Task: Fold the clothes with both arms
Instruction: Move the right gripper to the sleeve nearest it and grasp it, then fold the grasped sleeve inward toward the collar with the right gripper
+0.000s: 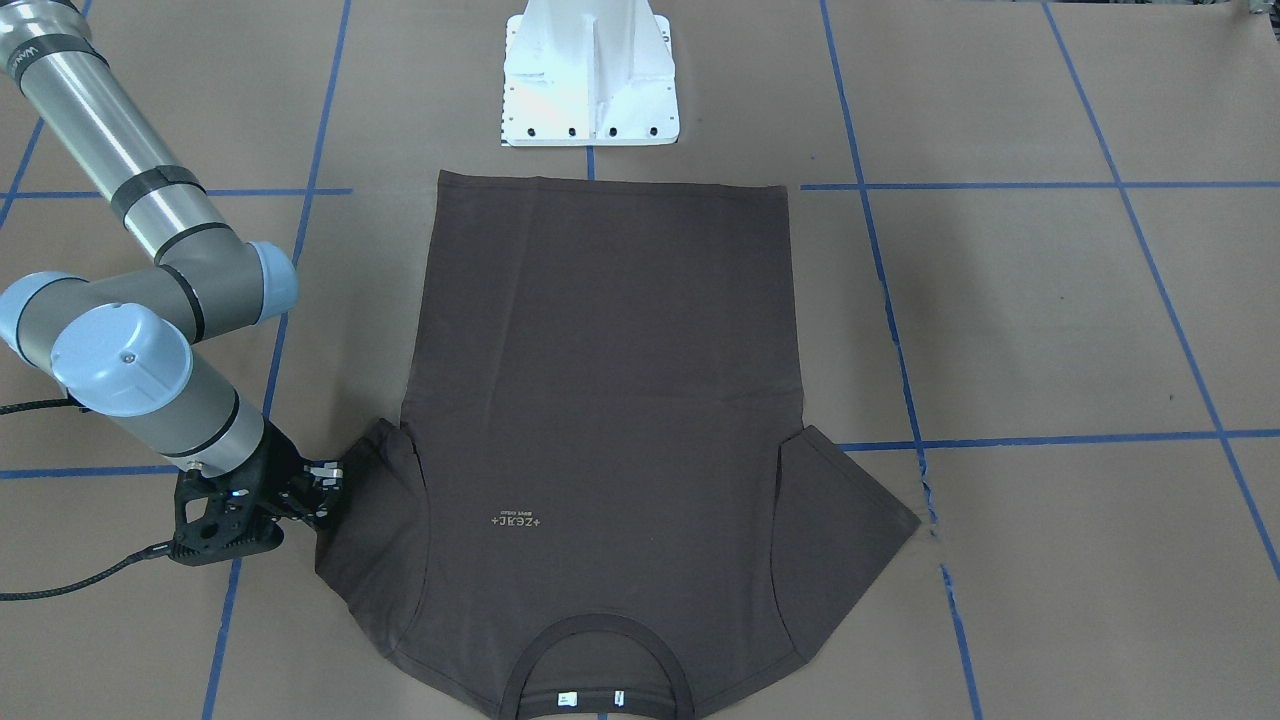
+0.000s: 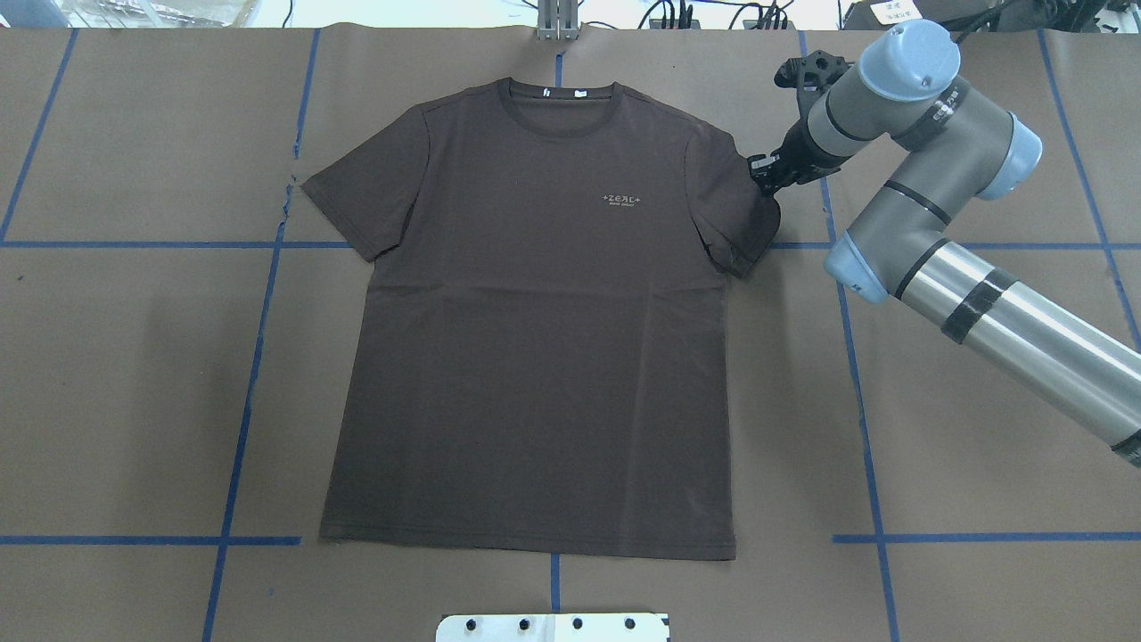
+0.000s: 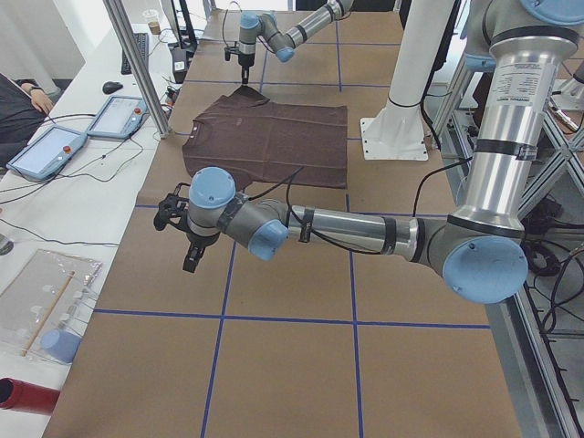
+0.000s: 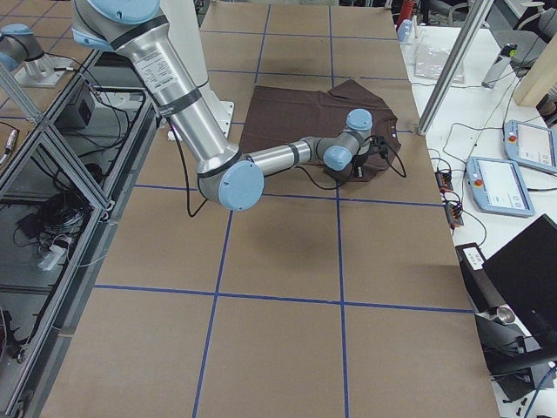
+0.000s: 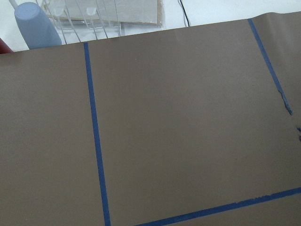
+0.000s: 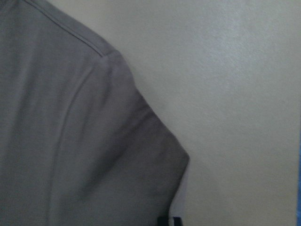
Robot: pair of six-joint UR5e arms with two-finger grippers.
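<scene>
The shirt (image 2: 535, 339) lies flat in the middle of the table (image 2: 980, 401), collar toward the far edge and hem toward the robot's edge. The right gripper (image 2: 765, 174) is down at the outer edge of the right sleeve (image 2: 731, 205), its tips touching the cloth.

The jaws are already pinched on the hem. The wrist view shows only a sliver of black at the sleeve's corner.

The left gripper (image 3: 191, 260) hangs over bare paper near the table's left end, well apart from the shirt. Its jaws I cannot make out.

The worry is a shallow bite. It might catch only the top layer, or slip off the edge. A pull from this side alone would likely drag the shirt askew and rumple it.
</scene>
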